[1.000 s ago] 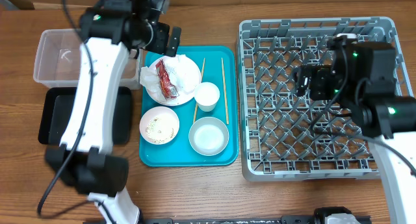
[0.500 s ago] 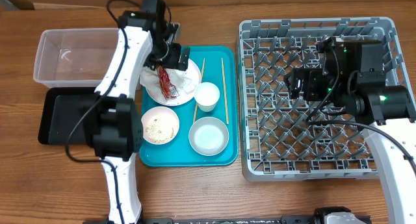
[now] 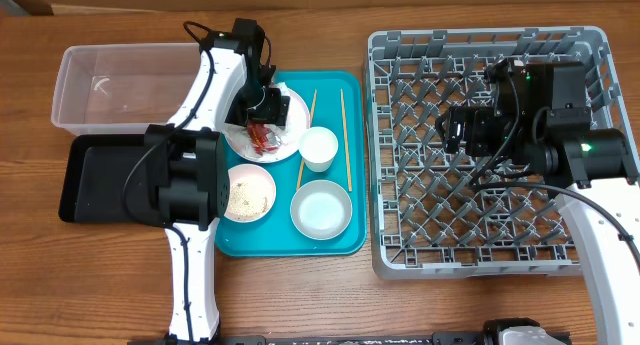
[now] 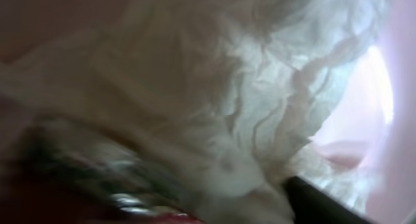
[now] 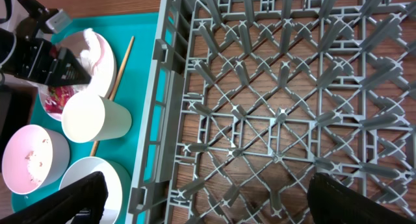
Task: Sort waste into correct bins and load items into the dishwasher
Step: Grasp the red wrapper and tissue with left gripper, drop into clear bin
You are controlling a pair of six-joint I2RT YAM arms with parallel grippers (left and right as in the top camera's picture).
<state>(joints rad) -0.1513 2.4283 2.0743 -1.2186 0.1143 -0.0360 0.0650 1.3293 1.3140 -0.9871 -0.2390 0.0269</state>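
Note:
My left gripper [image 3: 263,113] is down on the pale round plate [image 3: 290,113] at the back left of the teal tray. Its wrist view is filled by the crumpled white napkin [image 4: 214,100], with the red wrapper [image 4: 162,214] blurred at the bottom and one dark fingertip [image 4: 318,201] showing. Its jaws are at least partly open, but I cannot tell whether they are moving. The red wrapper [image 3: 262,138] lies on the plate just in front of it. My right gripper [image 5: 214,211] is open and empty above the grey dish rack [image 3: 590,235].
On the teal tray [image 3: 345,240] are a white cup [image 3: 319,148], a bowl with rice grains [image 3: 245,193], an empty bowl [image 3: 321,208] and two chopsticks [image 3: 344,140]. The clear tub [image 3: 120,85] and black tray [image 3: 90,180] sit left of it.
My left gripper has come down from above the tray's back left corner onto the plate, into the napkin and wrapper. The right arm has barely moved.

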